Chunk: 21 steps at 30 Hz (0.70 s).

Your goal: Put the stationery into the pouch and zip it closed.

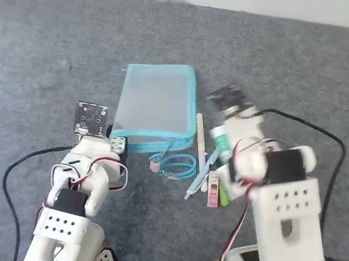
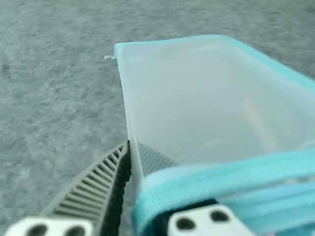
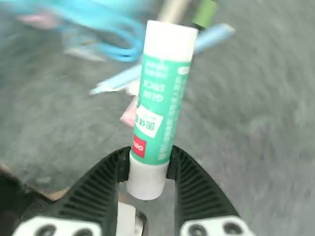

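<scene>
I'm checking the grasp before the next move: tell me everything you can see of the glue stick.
The glue stick is a cylinder with a green printed label, a white cap at its far end and a white base. It looks like smooth plastic and is capped. The right gripper clamps it near the base, one finger on each side, so most of it sticks out past the fingertips. Nothing else is seen touching it; a blue pen lies behind it, and the pouch sits apart.

surface: we see a grey, felt-like table (image 1: pixel 45 36) | on it: translucent pouch (image 1: pixel 155 102) with teal trim, mid-table; teal cord loop (image 1: pixel 178 165) just beside its near edge; cream stick (image 1: pixel 200 140), pale blue pen (image 1: pixel 200 176), pink piece (image 1: pixel 213 191), green piece (image 1: pixel 224 200) clustered alongside
</scene>
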Motion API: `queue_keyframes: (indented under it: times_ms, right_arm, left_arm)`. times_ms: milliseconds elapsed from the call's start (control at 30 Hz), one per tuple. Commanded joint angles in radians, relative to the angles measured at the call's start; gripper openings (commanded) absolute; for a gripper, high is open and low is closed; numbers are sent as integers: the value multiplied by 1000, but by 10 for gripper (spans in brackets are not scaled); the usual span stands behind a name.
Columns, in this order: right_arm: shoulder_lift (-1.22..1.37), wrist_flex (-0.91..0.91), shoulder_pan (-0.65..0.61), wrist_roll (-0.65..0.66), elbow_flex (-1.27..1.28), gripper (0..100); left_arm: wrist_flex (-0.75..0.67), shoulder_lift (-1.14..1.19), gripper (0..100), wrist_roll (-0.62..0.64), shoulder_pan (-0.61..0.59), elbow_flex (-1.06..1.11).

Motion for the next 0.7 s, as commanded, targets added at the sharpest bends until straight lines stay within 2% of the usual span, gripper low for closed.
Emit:
queue_keyframes:
  times_ms: [0,100,200,433,667]
  right_arm:
    - [-31,45,-205,-11,-75,8]
    - [-31,45,-323,-8,-72,8]
    - [-21,45,-377,-6,-72,8]
    - [180,41,-380,-11,-80,8]
    - [374,42,-380,-51,-218,8]
  left_arm:
    - [-37,-11,11,-15,49,-13]
    - [-37,-11,11,-15,49,-13]
    - [-37,-11,11,-15,51,-13]
    - [-37,-11,11,-15,52,-16]
    - [-37,-11,11,-15,52,-16]
